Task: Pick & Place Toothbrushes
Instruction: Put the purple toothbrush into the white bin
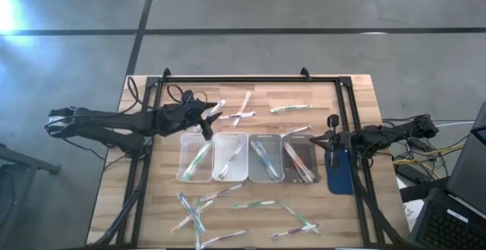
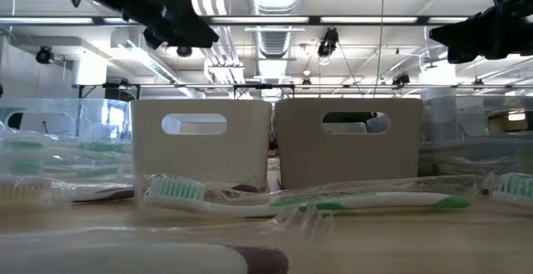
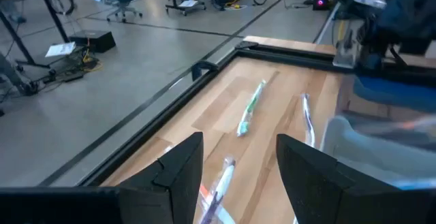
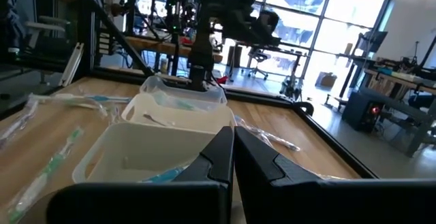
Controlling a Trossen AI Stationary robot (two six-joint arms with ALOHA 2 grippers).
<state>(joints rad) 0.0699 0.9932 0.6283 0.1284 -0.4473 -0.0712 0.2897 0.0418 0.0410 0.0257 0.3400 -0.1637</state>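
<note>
1. Tabletop (image 1: 250,204): wooden surface bounded by a black frame.
2. Four trays, the outer two clear and the middle two opaque, stand in a row at the centre of the tabletop, each containing toothbrushes.
3. A blue pad (image 1: 339,175) lies near the right edge, just beside the rightmost tray.
4. Left end effector (image 1: 205,121): raised above the tabletop between the far edge and the leftmost tray, fingers (image 3: 178,173) spread apart, nothing held between them.
5. Right end effector (image 1: 331,137): at the right edge beside the rightmost tray, above the blue pad, fingers pressed fully together, empty.
6. Toothbrushes (image 1: 289,108): a few loose near the far edge, a larger scatter along the near edge, the remainder inside the trays.
</note>
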